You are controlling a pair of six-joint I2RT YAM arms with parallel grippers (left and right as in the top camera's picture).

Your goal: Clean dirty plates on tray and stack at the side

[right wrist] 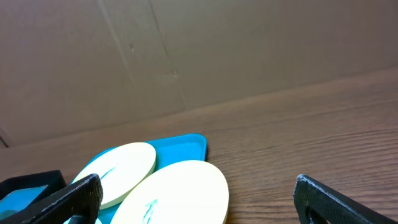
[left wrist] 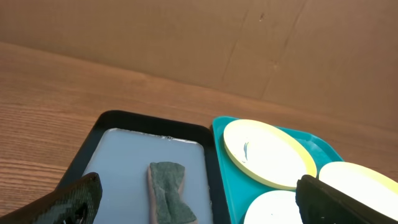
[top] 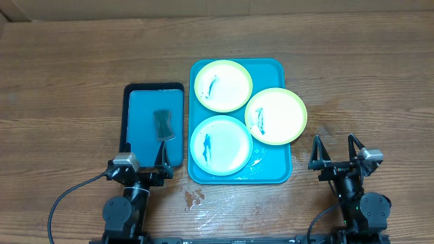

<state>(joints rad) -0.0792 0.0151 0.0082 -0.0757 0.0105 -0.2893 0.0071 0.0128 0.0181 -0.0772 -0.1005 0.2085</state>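
The teal tray (top: 273, 70) holds three smeared plates: a yellow-green plate (top: 223, 85) at the back, a light blue plate (top: 221, 144) at the front, and a second yellow-green plate (top: 276, 116) overhanging the right rim. My left gripper (top: 144, 154) stands open at the near end of a smaller blue tray, empty; in its wrist view the left gripper (left wrist: 208, 199) frames the sponge (left wrist: 168, 196). My right gripper (top: 334, 146) stands open over bare wood, right of the teal tray, holding nothing. The right wrist view shows two plates (right wrist: 180, 193) ahead to the left.
A dark-rimmed blue tray (top: 133, 122) with a green sponge (top: 163, 125) lies left of the teal tray. A small wet patch (top: 193, 198) marks the wood near the front edge. A cardboard wall (right wrist: 199, 56) stands behind the table.
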